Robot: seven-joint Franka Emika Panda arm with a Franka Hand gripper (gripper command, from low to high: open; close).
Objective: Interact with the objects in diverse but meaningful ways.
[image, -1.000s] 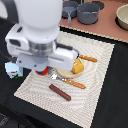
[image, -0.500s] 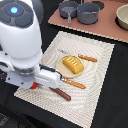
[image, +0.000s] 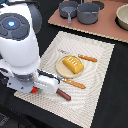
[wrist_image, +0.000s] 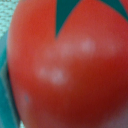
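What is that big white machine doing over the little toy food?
A white robot arm is bent low over the near corner of a striped placemat. Its wrist camera is filled by a red tomato, so the tool is right up against it; whether it grips the tomato cannot be seen. A yellow bread piece sits on a round plate with orange-handled cutlery on either side, and a brown sausage lies near the arm. Grey pots wait on a board behind.

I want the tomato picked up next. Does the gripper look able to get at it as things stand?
Probably yes. The red tomato fills the wrist view with nothing between it and the camera, so the way looks free. The gripper's fingers are not visible, and in the exterior view the arm hides all but a red part of the tomato.
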